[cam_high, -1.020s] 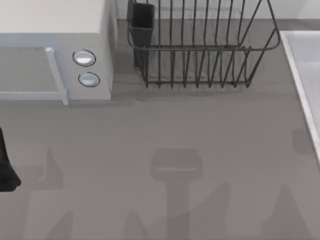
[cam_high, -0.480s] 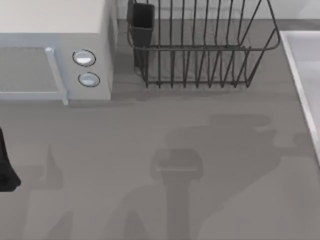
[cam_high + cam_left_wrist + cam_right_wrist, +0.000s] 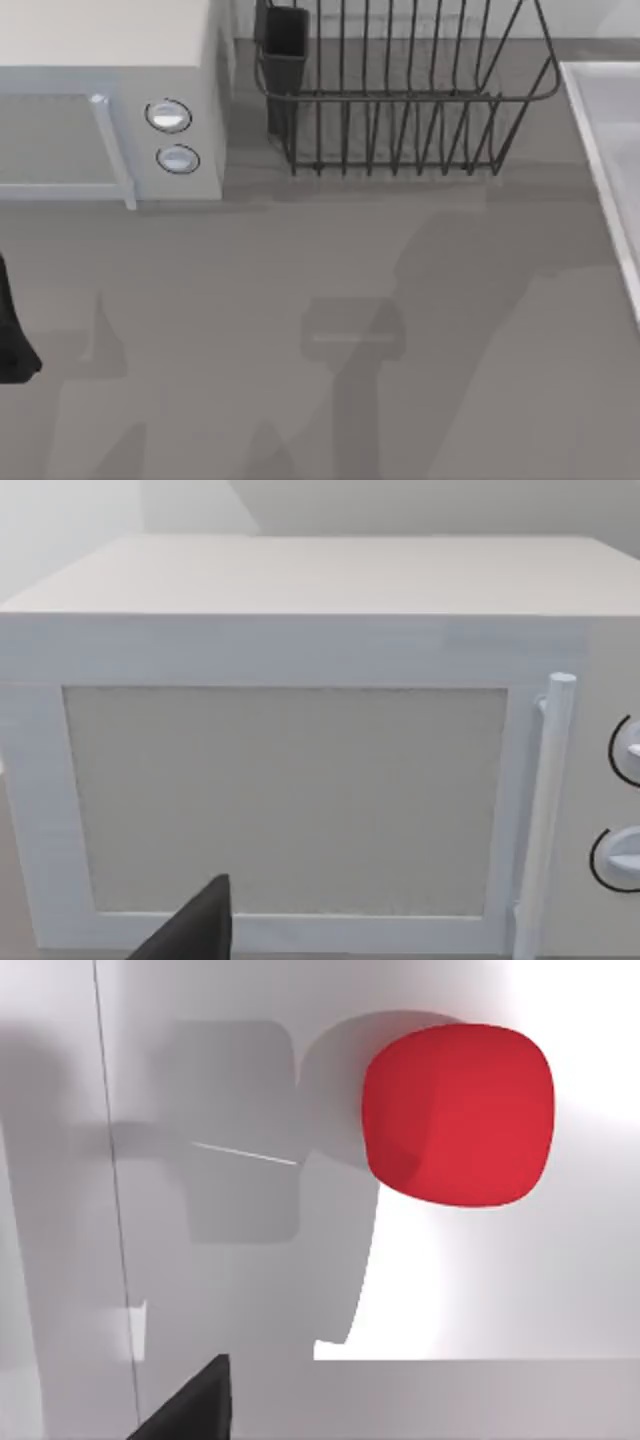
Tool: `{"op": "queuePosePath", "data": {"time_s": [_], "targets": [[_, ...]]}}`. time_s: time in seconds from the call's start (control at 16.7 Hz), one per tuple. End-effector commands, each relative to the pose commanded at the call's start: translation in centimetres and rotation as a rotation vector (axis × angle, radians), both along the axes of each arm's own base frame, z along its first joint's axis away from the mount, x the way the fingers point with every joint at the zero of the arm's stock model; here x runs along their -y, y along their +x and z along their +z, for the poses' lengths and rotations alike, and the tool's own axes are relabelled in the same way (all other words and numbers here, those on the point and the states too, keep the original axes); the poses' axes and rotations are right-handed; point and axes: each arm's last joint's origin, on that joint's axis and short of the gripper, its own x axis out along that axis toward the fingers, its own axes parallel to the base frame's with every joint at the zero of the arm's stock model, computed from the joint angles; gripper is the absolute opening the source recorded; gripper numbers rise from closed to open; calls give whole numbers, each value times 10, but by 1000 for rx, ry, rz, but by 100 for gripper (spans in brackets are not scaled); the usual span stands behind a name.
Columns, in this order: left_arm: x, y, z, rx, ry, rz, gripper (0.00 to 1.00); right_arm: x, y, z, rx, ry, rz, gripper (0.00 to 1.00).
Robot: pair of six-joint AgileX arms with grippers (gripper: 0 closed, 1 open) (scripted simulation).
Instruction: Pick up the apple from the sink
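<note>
Three views, taken in turn. Top: sink [image 3: 600, 130] rim along surface's right edge, left arm parked far left. Left wrist: facing microwave [image 3: 300, 730]. Right wrist: apple [image 3: 457, 1115] on sink floor; pincer state cannot tell. Approach step, probably; next, centring over apple, then descending.

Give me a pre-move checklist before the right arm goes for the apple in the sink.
1. Smooth bright red apple in right wrist view: ok.
2. Apple resting on the pale grey-white sink floor, nothing on top: ok.
3. Right gripper open: cannot tell; just a dark finger tip at the frame edge.
4. Right gripper centred over the apple: not ok, the apple sits off-centre.
5. Left arm parked at the table's left, facing the white microwave: ok.
</note>
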Motion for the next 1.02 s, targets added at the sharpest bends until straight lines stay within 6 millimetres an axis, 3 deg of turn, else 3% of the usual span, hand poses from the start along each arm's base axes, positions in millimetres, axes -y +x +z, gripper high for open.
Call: {"op": "queuePosePath", "data": {"time_s": [0.18, 0.6, 0.78, 1.02], "targets": [[0, 0, 0, 0, 0, 0, 100, 5, 9, -15, -48, 12, 0, 100], [0, 0, 0, 0, 0, 0, 100, 3, 10, -22, -53, 13, 4, 100], [0, 0, 0, 0, 0, 0, 100, 5, 14, -57, -56, 13, 3, 100], [0, 0, 0, 0, 0, 0, 100, 7, 16, -125, -33, 8, 1, 100]]}}
